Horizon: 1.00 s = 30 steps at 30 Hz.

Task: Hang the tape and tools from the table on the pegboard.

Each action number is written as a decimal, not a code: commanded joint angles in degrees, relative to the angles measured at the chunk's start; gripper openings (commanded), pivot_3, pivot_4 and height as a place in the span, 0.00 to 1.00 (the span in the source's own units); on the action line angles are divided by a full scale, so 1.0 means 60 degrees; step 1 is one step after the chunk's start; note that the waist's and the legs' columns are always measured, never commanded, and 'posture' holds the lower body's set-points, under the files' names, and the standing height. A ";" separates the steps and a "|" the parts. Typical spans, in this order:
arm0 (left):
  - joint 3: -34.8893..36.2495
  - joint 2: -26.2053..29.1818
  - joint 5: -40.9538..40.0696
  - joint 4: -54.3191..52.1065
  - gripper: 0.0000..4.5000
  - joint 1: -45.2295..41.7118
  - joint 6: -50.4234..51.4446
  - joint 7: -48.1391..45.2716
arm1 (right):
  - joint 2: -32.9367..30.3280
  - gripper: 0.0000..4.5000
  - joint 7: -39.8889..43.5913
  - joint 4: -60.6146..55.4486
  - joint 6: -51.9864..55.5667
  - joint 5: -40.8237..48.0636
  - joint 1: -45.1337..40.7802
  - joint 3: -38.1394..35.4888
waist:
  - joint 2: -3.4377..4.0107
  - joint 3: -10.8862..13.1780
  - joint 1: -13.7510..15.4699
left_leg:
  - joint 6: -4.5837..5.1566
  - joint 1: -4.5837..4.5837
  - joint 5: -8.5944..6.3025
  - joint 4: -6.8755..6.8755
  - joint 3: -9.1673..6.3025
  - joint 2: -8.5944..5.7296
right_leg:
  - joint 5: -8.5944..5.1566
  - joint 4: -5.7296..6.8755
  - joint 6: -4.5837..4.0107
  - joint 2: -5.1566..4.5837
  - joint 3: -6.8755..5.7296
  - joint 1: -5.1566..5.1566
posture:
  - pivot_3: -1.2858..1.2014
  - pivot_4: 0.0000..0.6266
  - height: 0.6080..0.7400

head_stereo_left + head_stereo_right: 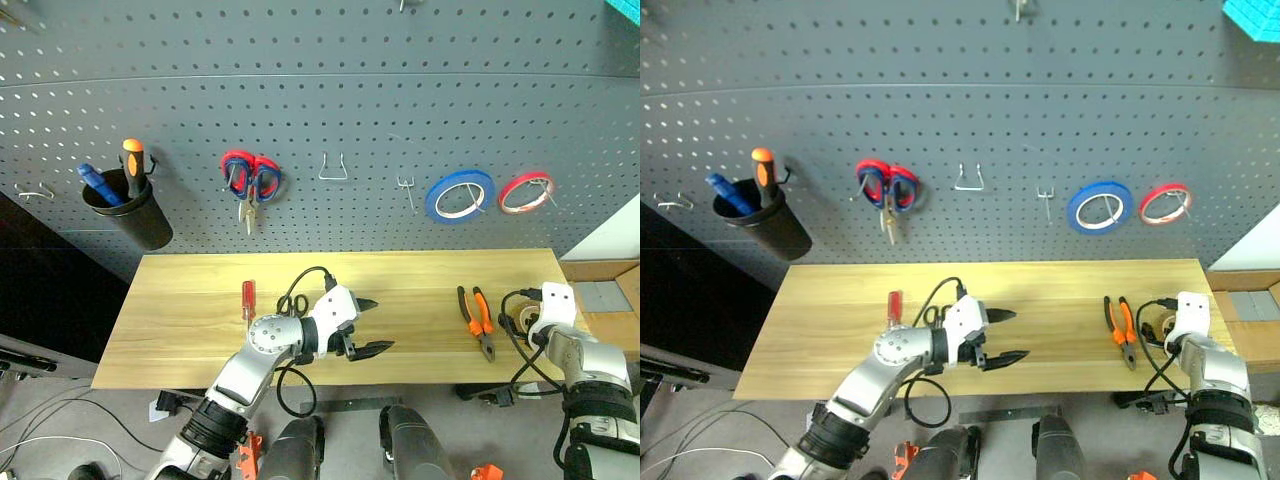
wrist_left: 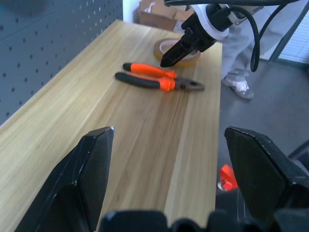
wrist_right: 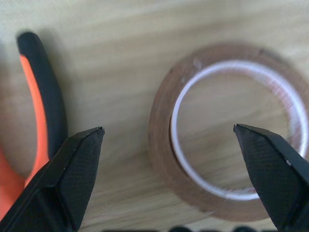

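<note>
On the pale wood table (image 1: 400, 275) lie a red-handled screwdriver (image 1: 247, 298), black-handled scissors (image 1: 291, 303) partly behind my left arm, orange-and-black pliers (image 1: 477, 321) and, at the right end, the tan tape ring (image 3: 212, 145). My right gripper (image 3: 168, 129) hovers just over the tape, open, its two fingers straddling the ring without touching it. My left gripper (image 1: 380, 325) is open and empty above the table's middle, pointing right toward the pliers (image 2: 159, 79). The dark grey pegboard (image 1: 350, 90) rises behind the table.
The pegboard carries a black cup (image 1: 130, 212) with blue- and orange-handled tools, red-and-blue scissors (image 1: 250, 178), a blue tape ring (image 1: 460, 195), a red tape ring (image 1: 526, 191) and bare hooks (image 1: 333, 168). Cardboard boxes (image 1: 600, 290) stand right of the table. A person's legs (image 2: 241, 58) are beyond its end.
</note>
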 commanded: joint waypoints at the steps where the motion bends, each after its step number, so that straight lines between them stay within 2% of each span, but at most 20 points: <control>1: 0.0129 0.0127 -0.0245 -0.0620 0.87 0.0061 0.0162 -0.0069 | 0.0052 0.91 -0.0275 0.0026 -0.0049 0.0096 0.0147 -0.0246 | -0.0018 0.0039 0.0009 | 0.0000 -0.0002 0.0000 0.0001 0.0000 -0.0001 | -0.0001 -0.0003 0.0001 0.0000 0.0000 0.0000 | 0.48 0.48 1.00; 2: 0.0133 0.0146 -0.0267 -0.0659 0.87 0.0046 0.0202 -0.0067 | 0.0071 0.86 -0.0321 0.0054 -0.0034 0.0093 0.0170 -0.0260 | -0.0033 0.0058 0.0016 | 0.0000 -0.0003 0.0000 0.0005 0.0000 -0.0002 | -0.0001 -0.0003 0.0002 -0.0001 -0.0001 0.0001 | 0.48 0.49 1.00; 8: 0.0213 0.0215 -0.0319 -0.0576 0.87 -0.0104 0.0248 -0.0128 | 0.0136 0.38 -0.0595 -0.0312 0.0297 0.0070 0.0496 -0.0295 | -0.0071 0.0099 0.0037 | -0.0001 -0.0007 0.0000 0.0004 -0.0005 -0.0001 | -0.0002 -0.0008 0.0003 -0.0002 -0.0004 0.0002 | 0.48 0.49 1.00; 13: 0.0411 0.0160 -0.0431 -0.0357 0.87 -0.0373 0.0282 -0.0095 | -0.0048 0.04 -0.0642 -0.0352 0.0287 -0.0259 0.0722 0.0089 | -0.0083 0.0121 0.0057 | -0.0001 -0.0011 0.0000 0.0001 -0.0015 -0.0001 | -0.0002 -0.0010 0.0003 -0.0003 -0.0013 0.0000 | 0.48 0.49 1.00; 18: 0.0934 0.0209 -0.0745 0.0091 0.87 -0.0755 0.0127 -0.0107 | -0.0033 0.03 -0.0163 -0.1749 0.0507 -0.0089 0.1175 0.0508 | -0.0083 0.0124 0.0053 | -0.0002 -0.0012 0.0000 0.0001 -0.0019 0.0000 | -0.0030 -0.0008 0.0049 -0.0003 -0.0016 -0.0001 | 0.47 0.46 1.00; 21: 0.1172 0.0160 -0.0837 0.0166 0.87 -0.0819 -0.0030 -0.0051 | 0.0119 0.03 -0.0382 -0.3028 0.1046 -0.0040 0.1518 0.0527 | -0.0073 0.0122 0.0027 | -0.0003 -0.0026 0.0000 0.0000 -0.0014 -0.0001 | -0.0030 -0.0008 0.0050 -0.0003 -0.0009 -0.0019 | 0.45 0.43 1.00; 23: 0.1403 0.0144 -0.1008 0.0034 0.87 -0.0713 -0.0150 0.0003 | 0.0369 0.03 -0.0498 -0.4835 0.1772 0.0172 0.1916 0.0598 | -0.0047 0.0106 -0.0015 | -0.0005 -0.0073 0.0000 0.0004 -0.0007 -0.0002 | -0.0017 0.0002 0.0034 -0.0004 -0.0002 -0.0069 | 0.43 0.36 1.00; 26: 0.1775 0.0121 -0.1408 -0.0067 0.87 -0.0542 -0.0529 -0.0116 | 0.0923 0.03 -0.0519 -0.7988 0.3220 0.0944 0.2305 0.0550 | 0.0016 0.0071 -0.0157 | -0.0055 -0.0130 0.0030 0.0011 -0.0003 0.0002 | 0.0018 0.0017 0.0004 -0.0003 -0.0001 -0.0131 | 0.41 0.34 1.00; 30: 0.2032 0.0013 -0.1639 0.0158 0.87 -0.0813 -0.0731 -0.0095 | 0.0704 0.03 0.0291 -1.0142 0.4540 0.2185 0.2212 0.0233 | 0.0017 0.0066 -0.0325 | -0.0051 -0.0142 0.0027 0.0021 -0.0001 0.0000 | 0.0032 0.0006 0.0028 0.0000 -0.0015 -0.0130 | 0.38 0.33 1.00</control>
